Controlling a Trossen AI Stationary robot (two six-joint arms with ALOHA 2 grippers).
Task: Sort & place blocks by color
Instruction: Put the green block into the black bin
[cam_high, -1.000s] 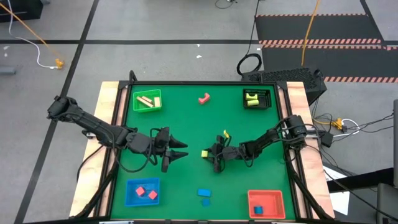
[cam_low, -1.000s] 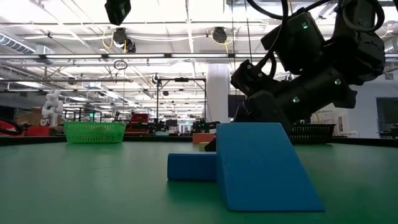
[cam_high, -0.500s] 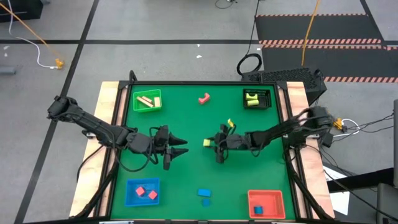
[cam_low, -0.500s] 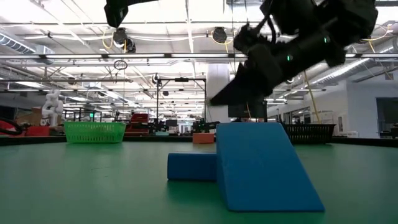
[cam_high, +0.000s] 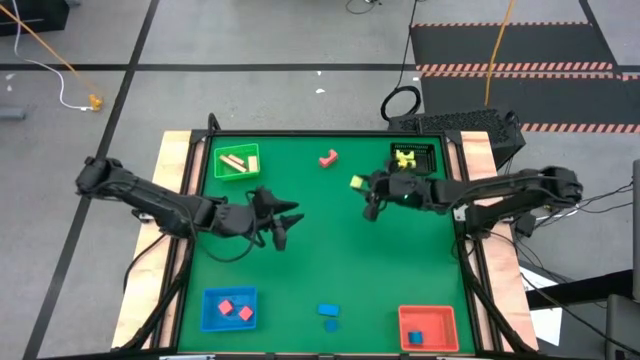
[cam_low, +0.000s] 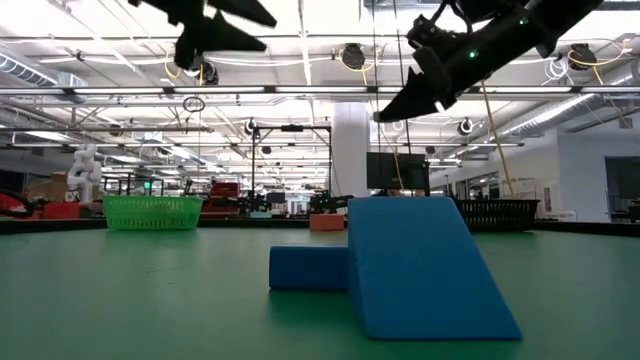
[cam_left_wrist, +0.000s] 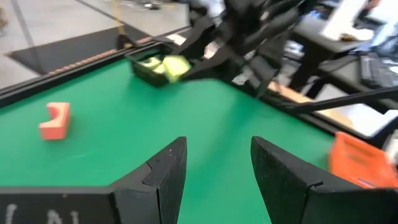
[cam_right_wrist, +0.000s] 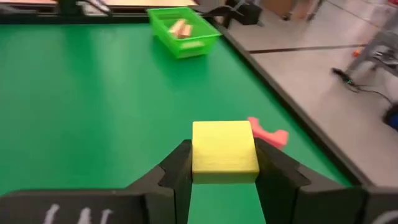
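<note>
Yellow block (cam_right_wrist: 224, 155) is clamped between the fingers of the right tool (cam_high: 362, 186), airborne near the middle of the high view, just beside the black tray (cam_high: 413, 158). Step in hand: carry to that tray. Next move requires positioning over it, then release. Left tool (cam_high: 283, 219) hovers mid-surface, jaws apart, empty.

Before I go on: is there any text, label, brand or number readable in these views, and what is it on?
None can be read.
Blocks, including the yellow block held in the right tool: plain faces, no markings.
Green tray, black tray, blue tray, red tray: no labels visible.
Left tool: faint marks on its body, too blurred to read.
Room behind the table in the low view: any signs too small to read.
</note>
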